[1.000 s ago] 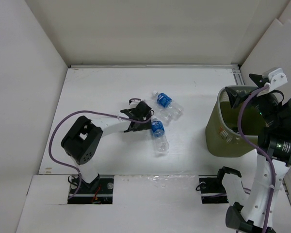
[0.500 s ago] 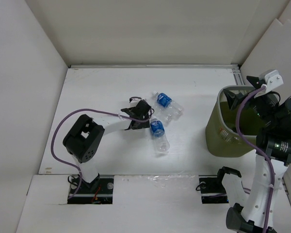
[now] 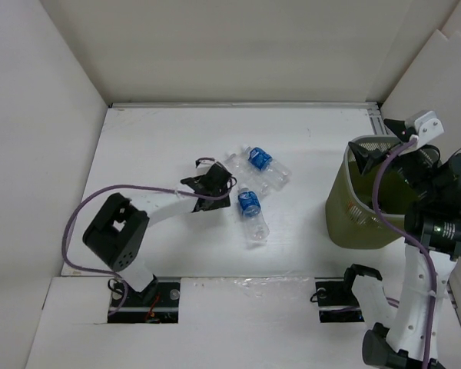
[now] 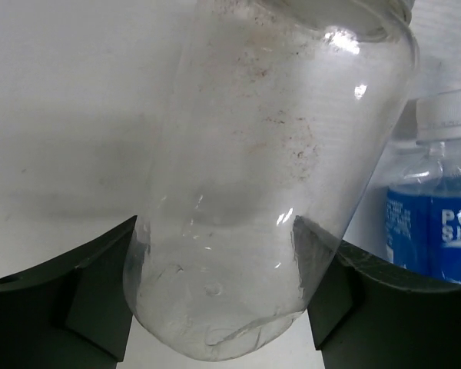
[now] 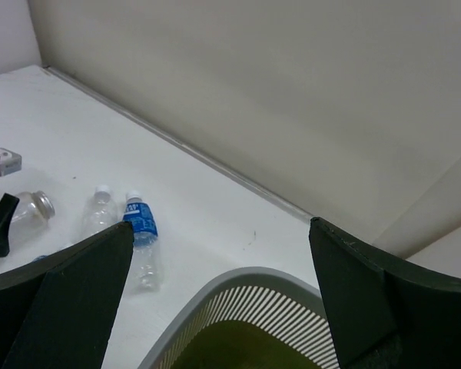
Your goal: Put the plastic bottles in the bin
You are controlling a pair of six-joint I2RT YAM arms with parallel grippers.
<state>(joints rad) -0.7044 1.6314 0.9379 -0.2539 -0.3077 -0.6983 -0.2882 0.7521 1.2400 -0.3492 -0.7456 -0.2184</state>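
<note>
Left wrist: our left gripper (image 4: 215, 304) clamps the plain bottle (image 4: 276, 131) at its base.
Likely light, slick, crushable: we squeeze gently; bin (image 3: 346, 215) at three o'clock, right gripper (image 5: 223, 254) gaping above it.

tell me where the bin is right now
In the top view the bin stands at the right of the table, under the open right gripper; the bottles lie apart to its left.

White table (image 3: 161, 146) — flat and matte, bounded at its far edge by a thin metal strip (image 3: 238, 104). Plain white back wall (image 3: 238, 46), left wall (image 3: 31, 154) and angled right panel (image 3: 438, 69) enclose it. A white board (image 3: 246, 323) covers the near edge — two dark rectangular cut-outs (image 3: 167, 306) in it.
</note>
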